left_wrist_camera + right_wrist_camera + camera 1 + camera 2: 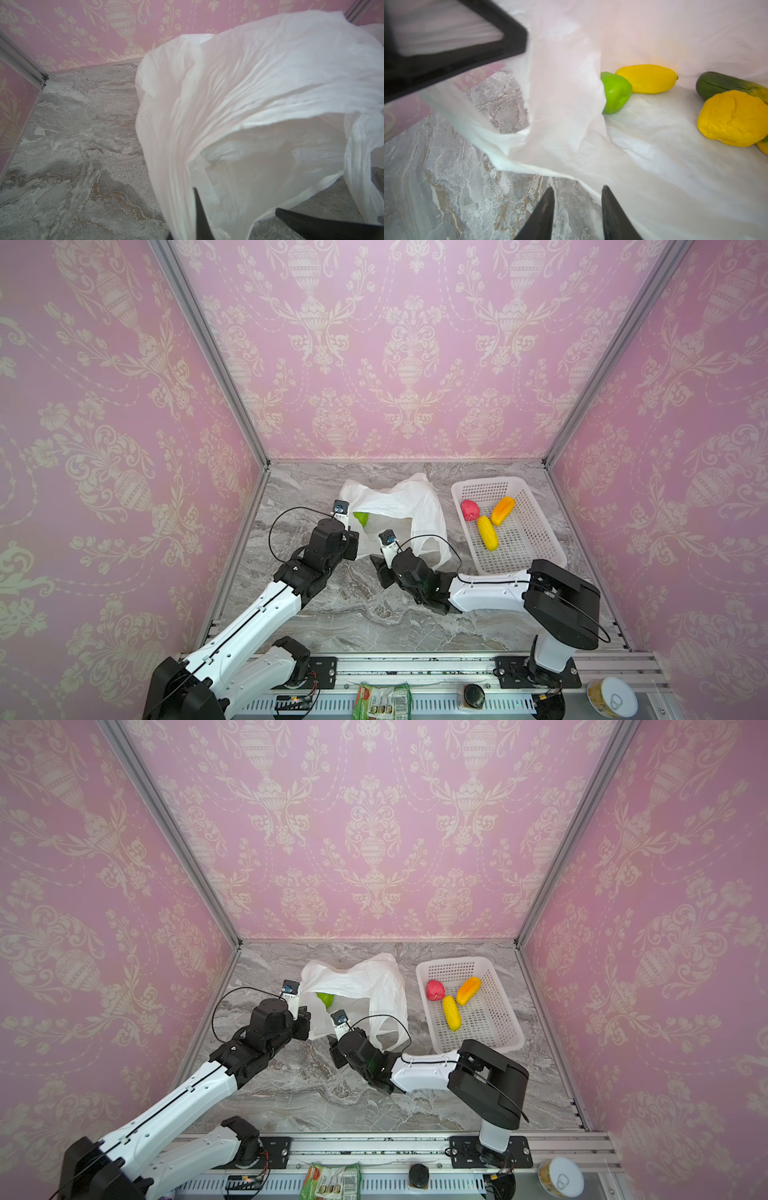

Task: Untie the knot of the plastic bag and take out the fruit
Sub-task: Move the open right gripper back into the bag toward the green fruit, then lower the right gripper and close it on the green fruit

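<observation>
The white plastic bag [399, 506] [365, 982] lies mid-table with its mouth held wide; no knot is in view and a loop handle [432, 547] hangs loose. My left gripper [353, 539] [187, 207] is shut on the bag's left rim. My right gripper [380, 570] [577, 187] hovers open at the mouth's front edge, bare table between its fingers. Fruit inside the bag: a green bell pepper [616, 93] [361, 517], a yellow oblong [648, 79], a green-orange one [726, 84] and a yellow round one [733, 118].
A white perforated basket [486, 482] stands right of the bag, holding a pink-red [470, 509], an orange [503, 510] and a yellow fruit [487, 533]. Pink walls close three sides. On the front rail lie a packet [382, 701] and a can [613, 697].
</observation>
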`<state>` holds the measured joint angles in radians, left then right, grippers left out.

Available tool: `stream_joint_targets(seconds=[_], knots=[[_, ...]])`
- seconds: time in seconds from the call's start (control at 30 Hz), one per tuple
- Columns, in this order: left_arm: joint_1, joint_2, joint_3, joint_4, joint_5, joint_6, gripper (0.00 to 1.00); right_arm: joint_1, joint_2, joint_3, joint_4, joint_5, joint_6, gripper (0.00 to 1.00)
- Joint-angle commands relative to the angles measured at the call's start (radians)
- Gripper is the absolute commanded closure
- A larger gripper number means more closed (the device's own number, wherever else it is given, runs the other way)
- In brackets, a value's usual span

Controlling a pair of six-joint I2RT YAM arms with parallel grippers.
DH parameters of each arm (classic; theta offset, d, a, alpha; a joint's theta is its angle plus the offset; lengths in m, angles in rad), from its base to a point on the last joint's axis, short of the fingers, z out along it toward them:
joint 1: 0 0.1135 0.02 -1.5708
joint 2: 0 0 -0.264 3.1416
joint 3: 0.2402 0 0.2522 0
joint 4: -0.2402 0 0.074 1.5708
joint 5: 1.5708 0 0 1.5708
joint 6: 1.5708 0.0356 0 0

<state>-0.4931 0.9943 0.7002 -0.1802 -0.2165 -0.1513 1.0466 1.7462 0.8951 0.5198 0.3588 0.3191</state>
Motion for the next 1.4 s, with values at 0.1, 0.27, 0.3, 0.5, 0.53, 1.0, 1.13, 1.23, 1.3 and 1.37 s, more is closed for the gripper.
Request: stream_joint_targets(seconds=[0.1,0.27,0.3,0.5,0.53,1.0,1.13,1.23,1.3,1.37], knots=[[-0.001,-0.013,0.012,-0.009,-0.021,0.006,1.0,-0.022,-0.036,0.005,0.025,0.0,0.022,0.58],[0.0,-0.007,0.015,-0.011,-0.02,0.006,1.0,-0.072,-0.022,0.016,-0.019,0.016,0.065,0.52],[-0.001,-0.008,0.015,-0.011,-0.019,0.006,1.0,-0.085,-0.008,0.034,-0.043,0.006,0.075,0.52],[-0.001,-0.011,0.012,-0.011,-0.015,0.004,1.0,-0.13,0.079,0.141,-0.14,-0.012,0.113,0.45],[-0.001,-0.013,0.01,-0.01,-0.015,0.004,1.0,-0.133,0.095,0.162,-0.148,-0.017,0.116,0.42],[0.001,-0.019,0.01,-0.023,-0.093,-0.008,1.0,-0.11,0.317,0.389,-0.215,-0.049,0.219,0.22],[0.004,-0.006,0.019,-0.038,-0.143,-0.017,1.0,-0.042,0.331,0.343,-0.143,-0.005,0.225,0.23],[0.004,-0.016,0.016,-0.039,-0.159,-0.019,1.0,-0.001,0.336,0.326,-0.114,0.006,0.215,0.24],[0.006,-0.033,0.007,-0.038,-0.176,-0.024,1.0,0.023,0.332,0.314,-0.1,0.035,0.199,0.23],[0.009,-0.055,-0.003,-0.036,-0.193,-0.027,1.0,0.045,0.325,0.295,-0.065,0.058,0.178,0.21]])
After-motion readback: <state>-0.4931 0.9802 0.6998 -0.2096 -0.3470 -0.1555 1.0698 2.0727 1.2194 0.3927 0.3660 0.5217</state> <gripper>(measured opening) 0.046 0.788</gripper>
